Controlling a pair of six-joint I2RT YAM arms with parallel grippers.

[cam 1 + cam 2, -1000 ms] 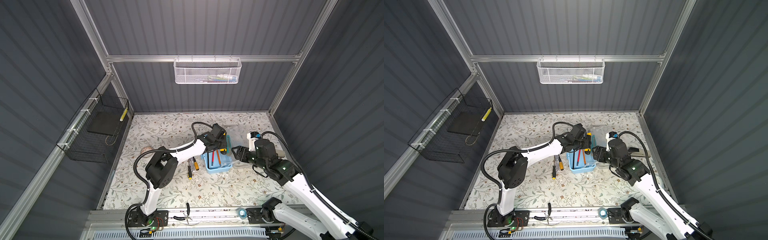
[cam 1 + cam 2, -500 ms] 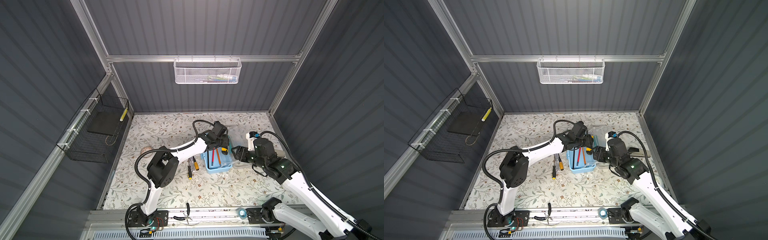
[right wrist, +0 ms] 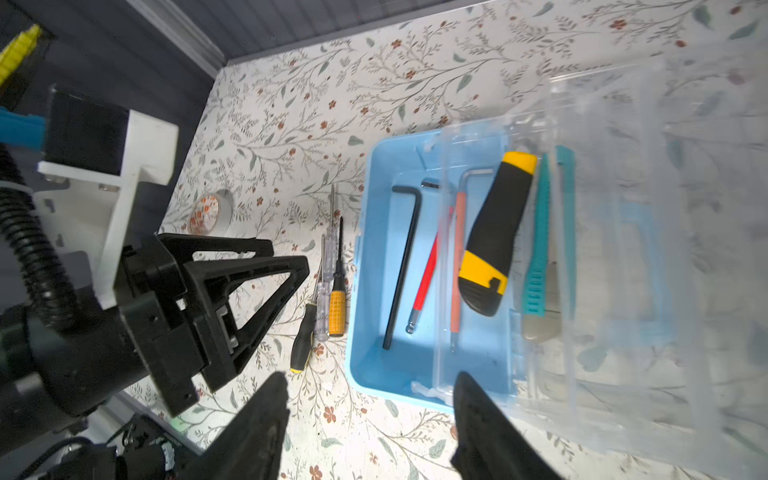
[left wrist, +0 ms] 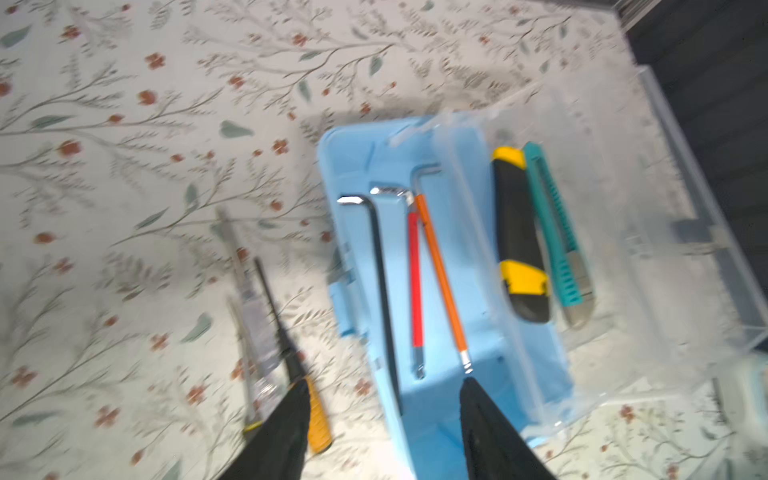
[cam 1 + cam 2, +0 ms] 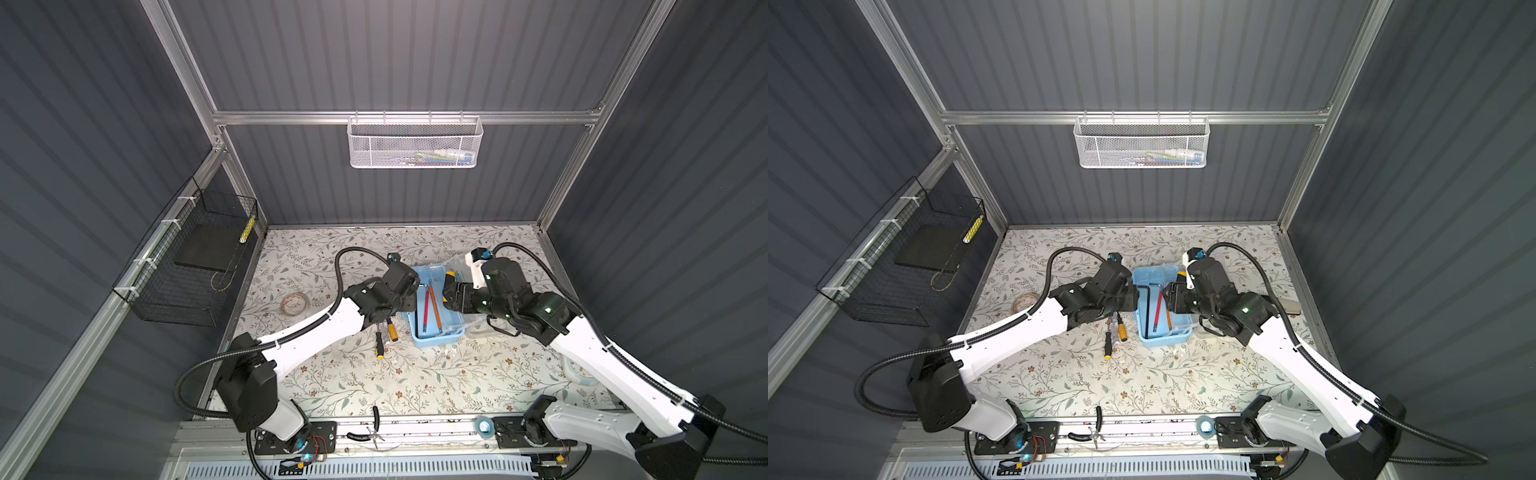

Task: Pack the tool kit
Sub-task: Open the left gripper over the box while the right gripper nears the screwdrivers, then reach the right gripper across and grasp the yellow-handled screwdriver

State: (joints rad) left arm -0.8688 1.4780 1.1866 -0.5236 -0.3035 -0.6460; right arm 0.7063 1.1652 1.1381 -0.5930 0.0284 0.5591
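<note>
Nearest me, black-handled pliers (image 5: pixel 376 428) lay on the front rail, not part of the job. Next in, three slim screwdrivers (image 3: pixel 322 307) (orange, clear and black-yellow handles) lay side by side on the floral mat (image 5: pixel 353 382), just beside the left wall of the small light-blue rectangular plastic case (image 5: pixel 432 343), not yet packed. Case sat mid-mat, open. Inside were a long black hex key (image 5: pixel 1147 309), a red-sleeved hex key (image 5: pixel 425 309) and an orange-sleeved hex key (image 5: pixel 435 309). Left gripper (image 4: pixel 384 386) hovered at the case's left wall, jaws spread, nothing in them, with the orange screwdriver handle just beside one finger. Right gripper (image 3: pixel 370 378) hung over the case's right half, also spread and empty. Chunky yellow-black utility knife (image 3: pixel 494 232) and thin teal utility knife (image 3: pixel 538 249) lay side by side on clear plastic at the right edge; couldn't tell if that was tub or lid. Clear lid (image 3: pixel 665 208) lay open to the right. My read: screwdrivers are light, stiff and round, so they'd roll; pinch across the handle. Case is thin, light plastic and would skate on the mat. Lid looks flexy, so lift its free edge while the other arm steadies the tub. Far back, a white mesh basket (image 5: pixel 414 143) hung on the wall.
</note>
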